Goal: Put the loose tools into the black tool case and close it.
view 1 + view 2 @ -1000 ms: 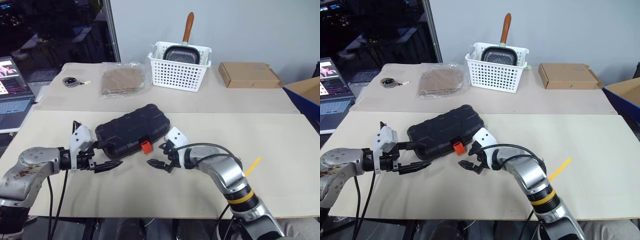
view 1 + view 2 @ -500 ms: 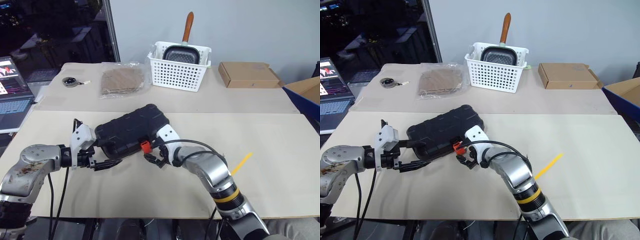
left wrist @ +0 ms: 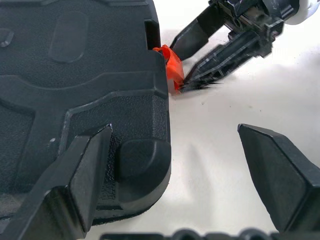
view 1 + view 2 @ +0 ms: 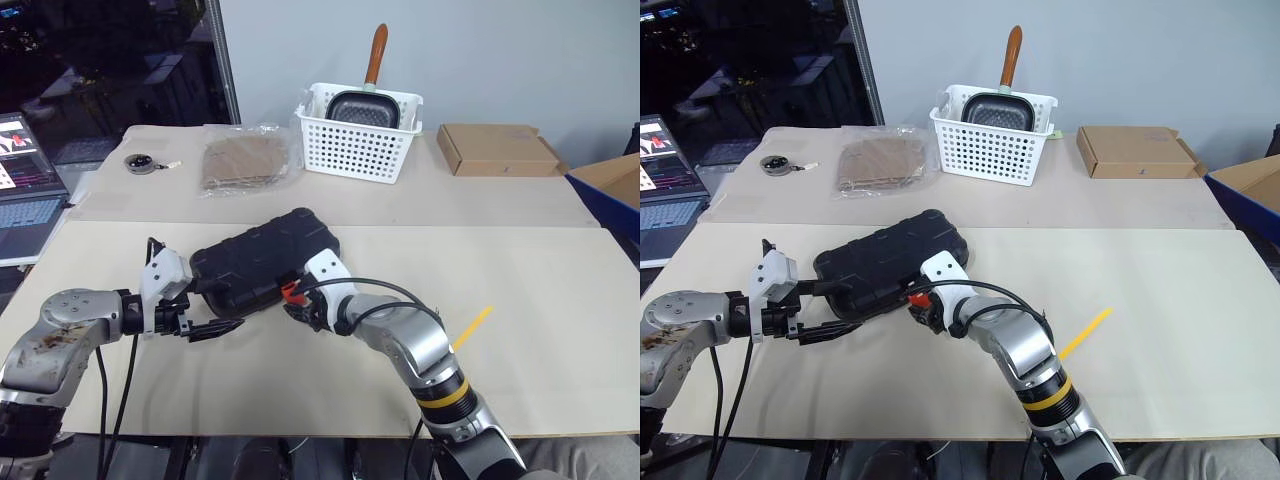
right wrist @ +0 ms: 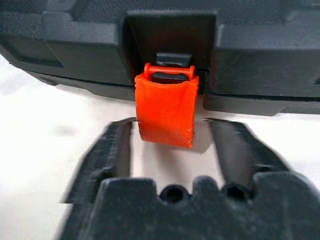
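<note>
The black tool case lies shut in the middle of the counter, with its small orange latch on the near side. The right hand sits right at the latch, one finger on each side of it, a little apart and not squeezing it. The left hand is at about 8 o'clock from the case, fingers wide apart, one finger over the case's corner. A white basket stands at 12 o'clock.
</note>
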Robot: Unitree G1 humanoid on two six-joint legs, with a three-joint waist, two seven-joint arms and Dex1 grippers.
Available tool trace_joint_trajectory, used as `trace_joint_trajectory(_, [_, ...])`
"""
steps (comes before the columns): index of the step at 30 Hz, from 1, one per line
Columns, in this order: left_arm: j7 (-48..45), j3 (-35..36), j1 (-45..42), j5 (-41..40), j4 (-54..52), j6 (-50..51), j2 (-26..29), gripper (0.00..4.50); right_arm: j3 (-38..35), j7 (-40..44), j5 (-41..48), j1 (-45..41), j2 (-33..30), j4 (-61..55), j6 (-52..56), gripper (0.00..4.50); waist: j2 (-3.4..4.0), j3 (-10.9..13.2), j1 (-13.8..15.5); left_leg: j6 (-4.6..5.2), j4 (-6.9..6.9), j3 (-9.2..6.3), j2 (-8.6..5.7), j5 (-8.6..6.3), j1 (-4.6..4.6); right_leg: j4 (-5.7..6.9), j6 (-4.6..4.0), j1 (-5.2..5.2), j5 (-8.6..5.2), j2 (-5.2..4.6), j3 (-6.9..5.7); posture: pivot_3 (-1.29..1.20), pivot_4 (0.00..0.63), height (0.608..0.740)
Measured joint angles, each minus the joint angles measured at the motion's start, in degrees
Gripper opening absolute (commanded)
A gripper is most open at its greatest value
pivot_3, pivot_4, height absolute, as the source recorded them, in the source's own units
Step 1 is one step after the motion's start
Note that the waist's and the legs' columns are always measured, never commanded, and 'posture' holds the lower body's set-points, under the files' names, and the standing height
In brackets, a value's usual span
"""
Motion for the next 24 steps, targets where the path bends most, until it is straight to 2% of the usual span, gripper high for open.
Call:
trace_joint_trajectory(1, [0.02, 0.00, 0.01, 0.00, 0.00, 0.00, -0.01, 4.33, 0.01, -0.11, -0.03, 0.00, -0.04, -0.06, 0.01, 1.15, 0.00, 0.00, 0.01, 0.00, 0.00, 0.00, 0.00, 0.00, 0.00, 0.00, 0.00, 0.00, 0.00, 0.00, 0.00, 0.00, 0.150, 0.740])
trace_joint_trajectory(12, [0.31, 0.04, 0.44, 0.01, -0.32, -0.21, -0.25, 4.33, 0.85, 1.92, -0.04, 1.12, -2.00, -0.12, -4.91, 1.15, 0.00, 0.00, 0.03, 0.00, 0.00, 0.00, -0.01, 0.00, -0.01, -0.01, 0.01, 0.00, 0.00, 0.00, 0.00, 0.00, 0.150, 0.740])
trace_joint_trajectory(24, [0.69, 0.03, 0.35, 0.07, -0.38, -0.18, -0.43, 4.33, 1.64, 3.83, -1.93, -0.20, -2.02, 5.82, -13.68, 1.15, 0.00, 0.00, -1.27, -0.02, 0.00, -0.02, 0.01, 0.01, -0.01, 0.02, 0.00, -0.01, 0.00, 0.02, 0.02, 0.00, 0.150, 0.740])
